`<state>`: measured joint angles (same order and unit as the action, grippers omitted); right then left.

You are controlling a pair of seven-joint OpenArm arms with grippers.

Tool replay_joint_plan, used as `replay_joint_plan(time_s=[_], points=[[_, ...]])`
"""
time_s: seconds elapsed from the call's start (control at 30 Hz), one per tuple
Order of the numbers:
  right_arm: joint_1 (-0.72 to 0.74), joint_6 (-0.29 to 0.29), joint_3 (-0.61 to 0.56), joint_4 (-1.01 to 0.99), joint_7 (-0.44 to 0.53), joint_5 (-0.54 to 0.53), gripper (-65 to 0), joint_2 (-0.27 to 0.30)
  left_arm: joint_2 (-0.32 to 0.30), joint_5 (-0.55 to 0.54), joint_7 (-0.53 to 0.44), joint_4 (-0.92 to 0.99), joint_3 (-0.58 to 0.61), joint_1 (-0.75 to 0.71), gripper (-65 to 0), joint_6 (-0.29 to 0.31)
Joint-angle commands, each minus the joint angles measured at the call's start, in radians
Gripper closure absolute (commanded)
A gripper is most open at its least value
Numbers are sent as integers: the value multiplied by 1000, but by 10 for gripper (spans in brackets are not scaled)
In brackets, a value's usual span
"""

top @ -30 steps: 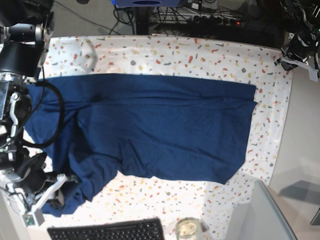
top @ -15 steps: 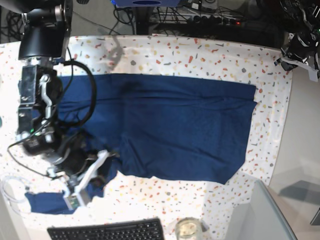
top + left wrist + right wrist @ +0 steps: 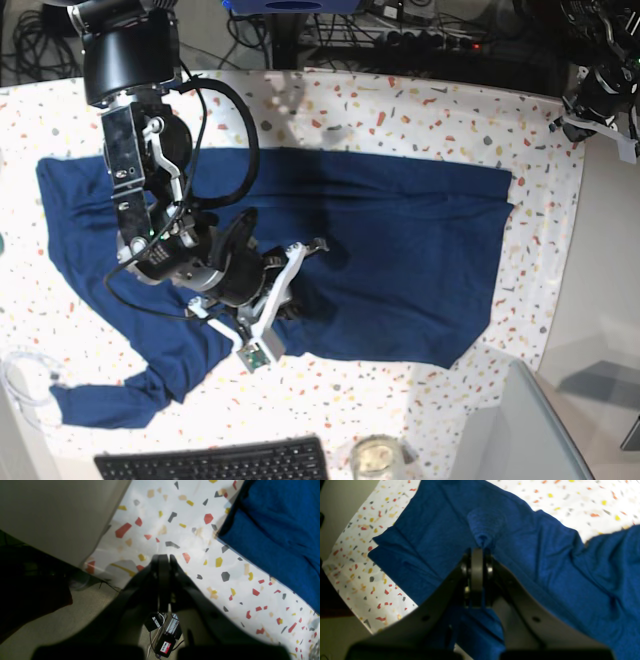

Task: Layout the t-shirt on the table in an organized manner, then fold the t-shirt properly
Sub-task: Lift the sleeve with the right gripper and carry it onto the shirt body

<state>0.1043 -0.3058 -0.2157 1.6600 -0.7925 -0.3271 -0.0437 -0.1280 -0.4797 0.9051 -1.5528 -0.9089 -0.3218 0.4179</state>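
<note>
- The shirt [image 3: 400, 260] lies spread across the middle of the worktop [image 3: 400, 110], its straight hem edge toward the base view's right.
- On the side of the shirt away from the hem the cloth is rumpled; one sleeve [image 3: 100, 405] trails off toward the keyboard [image 3: 215, 462].
- The right gripper [image 3: 305, 248] is over the middle of the shirt, on a black arm that reaches in from the far-left corner of the worktop.
- In the right wrist view this gripper [image 3: 477, 552] has its fingers pressed together with nothing between them, well above the cloth.
- Below it the shirt shows slack folds.
- The left gripper [image 3: 163, 557] has its fingers pressed together with nothing between them.
- It hangs above bare speckled worktop [image 3: 175, 525], apart from the shirt's edge [image 3: 275, 535], which lies to the right in that view.
- In the base view the left arm [image 3: 600, 95] sits at the worktop's far-right corner, well apart from the shirt.
- A glass jar [image 3: 375, 458] stands just right of the keyboard, near the shirt's front edge.
</note>
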Motion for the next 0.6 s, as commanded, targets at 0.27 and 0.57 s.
replay_joint_plan(time_s=[0.27,0.57], points=[[15,1,-78,-148,94,-11,-2,-40,-14,-14,-14,-15,-5,-3,0,3],[21,1,-176,-306,204,-11,-2,-40,-14,-12,-14,-15,-5,-9,0,3]])
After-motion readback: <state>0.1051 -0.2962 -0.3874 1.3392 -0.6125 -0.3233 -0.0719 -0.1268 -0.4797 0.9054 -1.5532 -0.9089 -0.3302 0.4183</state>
